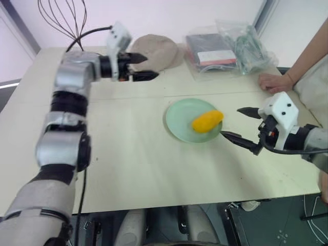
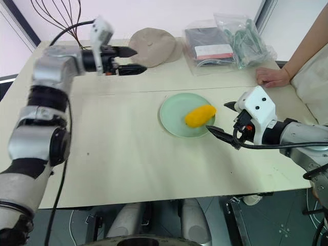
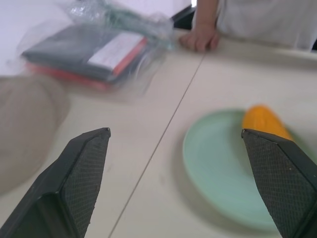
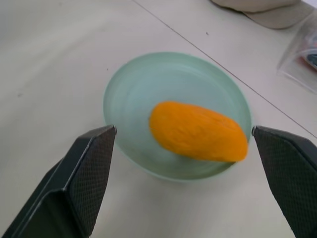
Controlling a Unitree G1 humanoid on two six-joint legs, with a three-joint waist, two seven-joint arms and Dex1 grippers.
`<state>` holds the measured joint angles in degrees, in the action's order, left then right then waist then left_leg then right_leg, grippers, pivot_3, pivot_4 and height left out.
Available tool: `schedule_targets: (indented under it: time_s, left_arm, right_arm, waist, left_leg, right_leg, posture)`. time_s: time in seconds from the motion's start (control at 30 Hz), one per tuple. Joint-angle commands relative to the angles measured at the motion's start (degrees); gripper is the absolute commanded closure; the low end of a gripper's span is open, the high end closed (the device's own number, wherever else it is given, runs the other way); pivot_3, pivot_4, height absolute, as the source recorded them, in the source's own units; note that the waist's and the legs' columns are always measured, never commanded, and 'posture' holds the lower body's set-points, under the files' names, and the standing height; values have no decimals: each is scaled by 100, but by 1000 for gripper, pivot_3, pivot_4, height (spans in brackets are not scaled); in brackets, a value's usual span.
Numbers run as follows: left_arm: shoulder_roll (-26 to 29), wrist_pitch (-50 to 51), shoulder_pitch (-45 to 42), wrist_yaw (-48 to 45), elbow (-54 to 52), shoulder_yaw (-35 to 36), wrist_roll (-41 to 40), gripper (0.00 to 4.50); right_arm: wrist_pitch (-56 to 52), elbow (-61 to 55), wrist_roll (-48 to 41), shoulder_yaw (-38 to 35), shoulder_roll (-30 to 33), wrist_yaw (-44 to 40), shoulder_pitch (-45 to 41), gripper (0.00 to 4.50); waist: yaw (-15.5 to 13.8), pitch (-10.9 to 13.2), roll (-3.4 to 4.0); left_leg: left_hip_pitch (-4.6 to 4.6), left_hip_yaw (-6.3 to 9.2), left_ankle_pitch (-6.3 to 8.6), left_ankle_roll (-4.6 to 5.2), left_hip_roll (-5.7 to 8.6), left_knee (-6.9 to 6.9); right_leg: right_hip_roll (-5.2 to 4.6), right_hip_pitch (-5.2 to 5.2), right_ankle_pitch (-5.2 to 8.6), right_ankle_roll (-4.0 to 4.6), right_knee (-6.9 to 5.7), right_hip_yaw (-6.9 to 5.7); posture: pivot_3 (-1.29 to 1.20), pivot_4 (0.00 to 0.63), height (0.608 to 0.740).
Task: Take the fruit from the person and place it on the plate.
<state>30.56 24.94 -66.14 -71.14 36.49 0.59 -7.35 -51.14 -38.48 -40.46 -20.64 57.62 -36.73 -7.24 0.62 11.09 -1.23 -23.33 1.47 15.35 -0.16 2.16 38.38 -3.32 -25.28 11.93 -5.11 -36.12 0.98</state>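
Lying on the plate, fruit just beyond open right hand.

You face a pale wooden table with a thin seam running across it. Behind it stands a plain white wall, with grey frame bars at both corners. Below the near table edge lies dark grey floor.
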Motion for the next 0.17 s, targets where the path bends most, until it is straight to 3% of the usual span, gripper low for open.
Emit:
schedule_targets:
  time_s: [0.03, 0.17]
  left_arm:
    - [526, 369, 777, -257, -1474, -7, -259, 67]
    - [949, 805, 1687, -291, -2525, 140, -611, 67]
  right_arm:
    - [170, -48, 134, -160, 99, -115, 50, 0]
    - [231, 51, 222, -169, 124, -232, 60, 0]
  waist:
    - [-2, 0, 0]
    - [-36, 0, 0]
  left_leg:
    - [0, 0, 0, 0, 0, 0]
    - [-1, 2, 0, -1, 2, 5]
  right_leg:
    - [-1, 0, 0, 0, 0, 0]
    - [-9, 2, 0, 1, 1, -3]
  posture:
    - [0, 150, 740]
    - [0, 150, 740]
